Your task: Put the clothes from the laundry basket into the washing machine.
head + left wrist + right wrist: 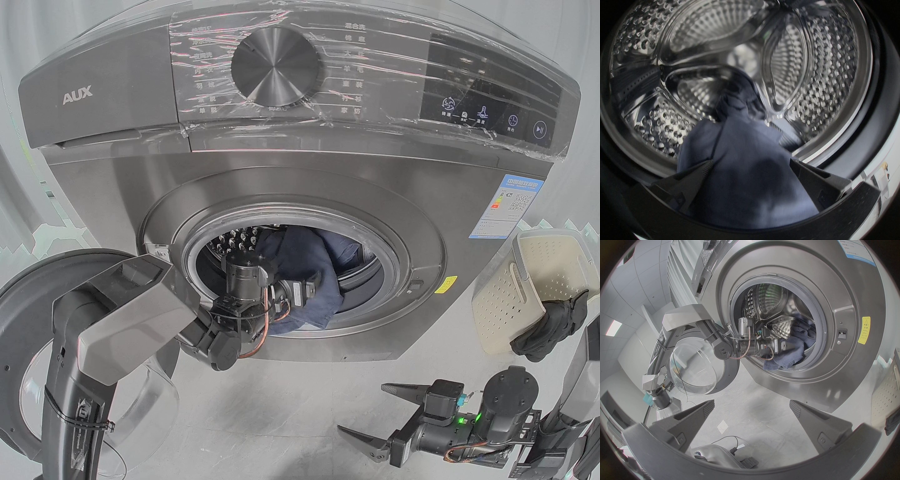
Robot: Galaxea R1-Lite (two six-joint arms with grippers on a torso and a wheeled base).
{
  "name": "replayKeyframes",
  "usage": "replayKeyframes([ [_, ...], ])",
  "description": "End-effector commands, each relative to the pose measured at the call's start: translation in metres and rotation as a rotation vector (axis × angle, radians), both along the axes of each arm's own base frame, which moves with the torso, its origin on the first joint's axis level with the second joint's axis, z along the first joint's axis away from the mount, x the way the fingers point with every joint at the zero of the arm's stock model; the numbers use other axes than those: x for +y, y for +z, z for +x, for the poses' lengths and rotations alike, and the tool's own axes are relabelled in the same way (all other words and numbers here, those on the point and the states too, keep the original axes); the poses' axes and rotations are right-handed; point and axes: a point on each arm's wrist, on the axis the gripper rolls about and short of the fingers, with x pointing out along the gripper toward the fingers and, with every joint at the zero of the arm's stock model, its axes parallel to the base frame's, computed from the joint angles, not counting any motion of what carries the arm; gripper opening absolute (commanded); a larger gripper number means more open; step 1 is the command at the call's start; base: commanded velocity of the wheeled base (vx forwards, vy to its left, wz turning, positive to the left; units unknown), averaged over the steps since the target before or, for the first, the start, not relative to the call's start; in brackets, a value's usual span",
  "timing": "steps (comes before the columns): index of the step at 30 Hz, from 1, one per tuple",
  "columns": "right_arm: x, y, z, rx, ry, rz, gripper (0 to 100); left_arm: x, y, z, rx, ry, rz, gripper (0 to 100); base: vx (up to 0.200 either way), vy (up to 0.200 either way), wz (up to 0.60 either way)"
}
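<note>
A dark blue garment (pixel 303 256) lies in the mouth of the washing machine (pixel 350 187), part of it draped over the door rim. My left arm reaches into the opening. At the mouth of the drum (pixel 818 62), my left gripper (pixel 750 175) is open with the blue garment (pixel 747 193) lying between and under its fingers. My right gripper (pixel 362 409) hangs open and holds nothing, low over the floor to the right of the machine. The beige laundry basket (pixel 500 300) stands at the far right, and a black garment (pixel 553 325) hangs over its edge.
The round glass door (pixel 25 350) is swung open at the left, beside my left arm. Grey floor (pixel 300 400) lies in front of the machine. A cable and a small device (pixel 722 455) lie on the floor below my right gripper (pixel 750 404).
</note>
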Motion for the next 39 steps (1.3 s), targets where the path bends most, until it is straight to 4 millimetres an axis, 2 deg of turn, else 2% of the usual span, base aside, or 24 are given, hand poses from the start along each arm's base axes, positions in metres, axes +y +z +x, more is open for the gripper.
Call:
replayKeyframes([
  [1, 0.0, -0.001, -0.001, 0.003, 0.001, -0.002, 100, 0.002, -0.011, -0.011, 0.061, -0.014, 0.049, 100, 0.0, 0.0, 0.0],
  [8, 0.002, -0.002, -0.001, 0.007, 0.007, -0.004, 100, -0.001, -0.032, -0.012, 0.089, -0.03, 0.098, 100, 0.0, 0.0, 0.0],
  [9, 0.002, -0.002, -0.002, 0.007, 0.009, -0.004, 100, -0.003, -0.035, -0.013, 0.092, -0.035, 0.1, 0, 0.0, 0.0, 0.0],
  [16, 0.002, -0.002, -0.002, 0.007, 0.009, -0.004, 100, -0.01, -0.035, -0.014, 0.088, -0.059, 0.089, 0, 0.0, 0.0, 0.0],
  [19, 0.002, -0.002, -0.001, 0.007, 0.009, -0.004, 100, -0.012, -0.025, -0.01, 0.052, -0.056, 0.061, 0, 0.0, 0.0, 0.0],
  [26, 0.002, -0.002, -0.002, 0.007, 0.01, -0.004, 100, -0.022, 0.024, 0.022, -0.173, 0.004, -0.126, 0, 0.0, 0.0, 0.0],
  [28, 0.002, -0.002, -0.002, 0.007, 0.01, -0.004, 100, -0.024, 0.031, 0.028, -0.21, 0.023, -0.16, 0, 0.0, 0.0, 0.0],
  [39, 0.003, -0.002, -0.003, 0.008, 0.015, -0.006, 100, -0.016, 0.033, 0.057, -0.301, 0.101, -0.203, 0, 0.0, 0.0, 0.0],
])
